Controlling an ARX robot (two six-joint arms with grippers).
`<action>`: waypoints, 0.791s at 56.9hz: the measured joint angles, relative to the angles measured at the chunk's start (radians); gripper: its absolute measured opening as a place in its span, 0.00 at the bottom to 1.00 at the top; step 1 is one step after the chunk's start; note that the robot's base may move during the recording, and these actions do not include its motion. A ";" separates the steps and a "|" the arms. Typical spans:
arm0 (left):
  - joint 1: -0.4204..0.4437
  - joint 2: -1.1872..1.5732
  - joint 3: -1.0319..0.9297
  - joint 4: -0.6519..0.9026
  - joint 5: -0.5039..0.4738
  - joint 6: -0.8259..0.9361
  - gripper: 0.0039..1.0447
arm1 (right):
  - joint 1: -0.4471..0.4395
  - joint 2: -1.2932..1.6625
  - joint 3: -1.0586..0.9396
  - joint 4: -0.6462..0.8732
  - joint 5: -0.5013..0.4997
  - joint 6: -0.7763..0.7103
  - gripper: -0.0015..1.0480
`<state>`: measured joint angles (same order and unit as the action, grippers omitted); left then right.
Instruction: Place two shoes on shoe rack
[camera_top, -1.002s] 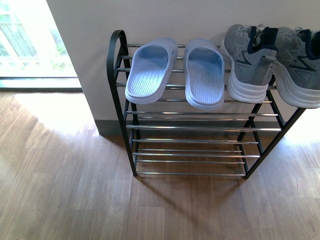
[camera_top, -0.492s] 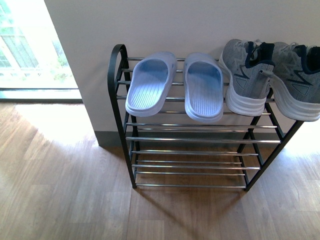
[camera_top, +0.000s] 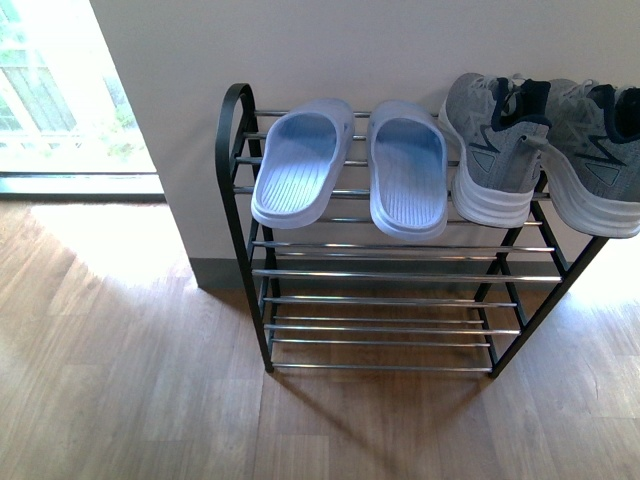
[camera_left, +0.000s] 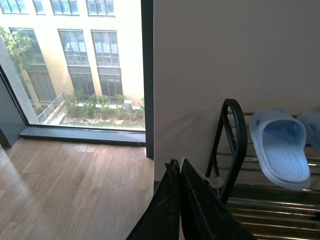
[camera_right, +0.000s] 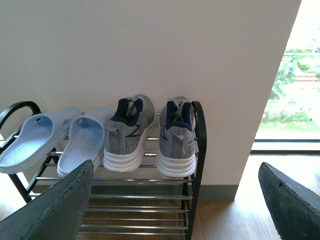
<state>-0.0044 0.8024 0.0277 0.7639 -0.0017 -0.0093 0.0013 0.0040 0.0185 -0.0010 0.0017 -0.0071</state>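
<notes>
wall (camera_top: 400, 50): pale, behind the rack
floor (camera_top: 120, 380): wood planks
shoe rack (camera_top: 390, 275): black frame, chrome rods, against the wall
sneakers (camera_top: 540, 150): grey pair on the top tier, right end, heels outward
slides (camera_top: 350, 165): pale blue pair on the top tier, left of the sneakers
right gripper (camera_right: 175, 200): fingers spread wide, holding nothing
left gripper (camera_left: 179, 170): fingers pressed together, empty

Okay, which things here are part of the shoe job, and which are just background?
Part of the job:
- grey sneakers
- pale blue slides
- shoe rack, with both pairs on its top tier

Background:
- wooden floor
- wall
- window
</notes>
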 joint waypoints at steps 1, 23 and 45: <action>0.000 -0.008 -0.001 -0.006 0.000 0.000 0.01 | 0.000 0.000 0.000 0.000 0.000 0.000 0.91; 0.000 -0.311 -0.014 -0.278 0.000 0.000 0.01 | 0.000 0.000 0.000 0.000 0.000 0.000 0.91; 0.000 -0.504 -0.014 -0.465 0.000 0.000 0.01 | 0.000 0.000 0.000 0.000 0.000 0.000 0.91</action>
<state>-0.0044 0.2981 0.0135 0.2989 -0.0017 -0.0090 0.0013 0.0040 0.0185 -0.0010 0.0017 -0.0071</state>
